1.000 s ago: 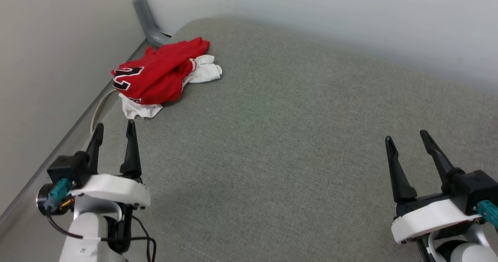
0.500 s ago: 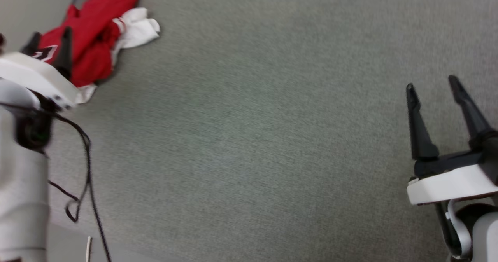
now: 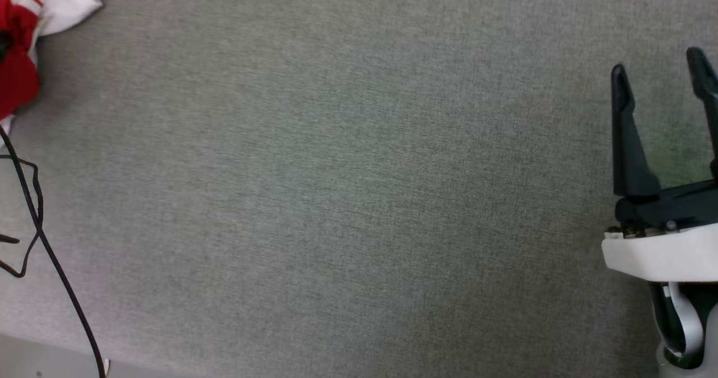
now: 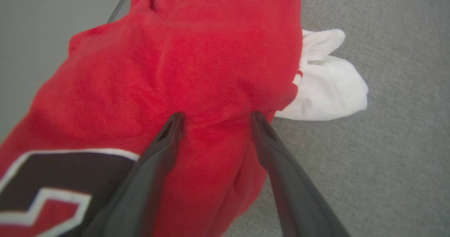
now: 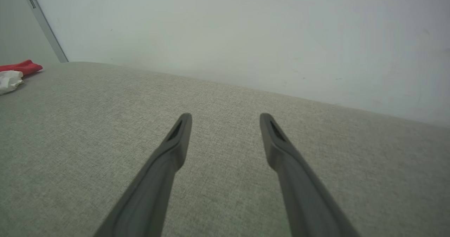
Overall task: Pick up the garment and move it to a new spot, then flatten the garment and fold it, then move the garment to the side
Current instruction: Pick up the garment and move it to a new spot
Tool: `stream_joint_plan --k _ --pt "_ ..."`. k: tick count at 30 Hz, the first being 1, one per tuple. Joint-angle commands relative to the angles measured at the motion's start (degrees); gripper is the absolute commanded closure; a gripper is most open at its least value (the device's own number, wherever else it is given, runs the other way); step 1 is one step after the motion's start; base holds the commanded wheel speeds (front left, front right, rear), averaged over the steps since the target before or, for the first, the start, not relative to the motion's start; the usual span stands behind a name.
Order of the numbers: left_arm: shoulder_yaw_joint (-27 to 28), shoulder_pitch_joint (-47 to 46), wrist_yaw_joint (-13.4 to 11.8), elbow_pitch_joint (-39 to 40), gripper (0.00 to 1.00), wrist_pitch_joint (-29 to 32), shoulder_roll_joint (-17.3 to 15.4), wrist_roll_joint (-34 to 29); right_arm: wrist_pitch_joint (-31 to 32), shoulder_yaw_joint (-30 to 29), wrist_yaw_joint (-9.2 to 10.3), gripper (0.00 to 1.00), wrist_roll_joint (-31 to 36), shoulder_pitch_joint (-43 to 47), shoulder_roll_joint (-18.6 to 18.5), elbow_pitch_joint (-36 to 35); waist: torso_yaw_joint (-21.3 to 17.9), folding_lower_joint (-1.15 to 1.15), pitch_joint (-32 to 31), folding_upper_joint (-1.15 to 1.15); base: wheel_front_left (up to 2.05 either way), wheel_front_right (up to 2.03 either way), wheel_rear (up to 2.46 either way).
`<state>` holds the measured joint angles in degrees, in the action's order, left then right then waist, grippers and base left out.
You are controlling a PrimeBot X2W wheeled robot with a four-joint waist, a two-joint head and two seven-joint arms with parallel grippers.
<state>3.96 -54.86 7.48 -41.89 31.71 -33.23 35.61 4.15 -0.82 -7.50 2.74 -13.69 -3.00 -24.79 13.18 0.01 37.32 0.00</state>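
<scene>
In the left wrist view the garment (image 4: 197, 54) lay crumpled across the upper left and centre of the frame. It was red cloth with a white sleeve (image 4: 327, 89) sticking out at the right and part of the black-and-white lettering at the lower left. My left pincer (image 4: 217, 114) stood wide, with one finger on each side of a soft ridge of red cloth. The tips were at the cloth, but I could not tell if they pressed into it. In the head view a red and white corner of the garment showed at the upper left edge, on the grey woven surface (image 3: 359, 198), with a black cable (image 3: 33, 221) below it. The right pincer (image 3: 656, 61), at the right edge of that frame, was wide too, held nothing and was well apart from the garment. I judged the step in hand was the first pick-up. To do it well I would push the tips a little deeper, close on several layers rather than one thin edge, and lift slowly to check that the whole bundle follows.
</scene>
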Motion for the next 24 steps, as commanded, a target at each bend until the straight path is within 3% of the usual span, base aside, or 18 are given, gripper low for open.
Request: stream_joint_plan --k 1,8,9,11,17,24 --pt "-0.2 -1.0 -0.3 -1.2 0.00 2.2 -0.3 0.7 0.2 0.1 0.02 0.00 -0.2 -1.3 -0.3 -1.0 -1.0 -0.01 2.3 0.00 0.00 0.00 0.00" --pt "0.4 -1.0 -2.6 -5.7 0.00 8.3 0.4 2.8 0.2 0.6 0.02 0.00 -0.7 -2.5 -0.9 -2.4 -1.2 -0.01 3.5 0.00 0.00 0.00 0.00" --pt "0.5 -0.8 -3.0 -6.1 0.16 8.9 0.4 3.0 0.1 0.7 0.02 0.00 -0.9 -2.7 -0.9 -2.4 -1.3 -0.01 3.5 0.00 0.00 0.00 0.00" --pt "0.6 -0.3 -3.5 -6.2 1.00 8.5 0.4 3.1 -0.1 0.6 0.02 0.00 -0.9 -2.8 -1.1 -2.3 -1.3 -0.01 3.4 0.00 0.00 0.00 0.00" --pt "0.9 0.5 -4.4 -4.0 1.00 1.4 -0.2 1.3 -0.8 -0.2 0.02 0.00 -1.4 -1.7 -0.8 -1.1 -1.0 -0.01 0.8 0.00 0.00 0.00 0.00" --pt "-0.1 1.5 -4.0 -1.3 1.00 -8.2 0.3 -1.2 -2.3 -0.7 0.02 0.00 -2.3 0.4 -0.2 1.9 -0.4 -0.01 -6.5 0.00 0.00 0.00 0.00"
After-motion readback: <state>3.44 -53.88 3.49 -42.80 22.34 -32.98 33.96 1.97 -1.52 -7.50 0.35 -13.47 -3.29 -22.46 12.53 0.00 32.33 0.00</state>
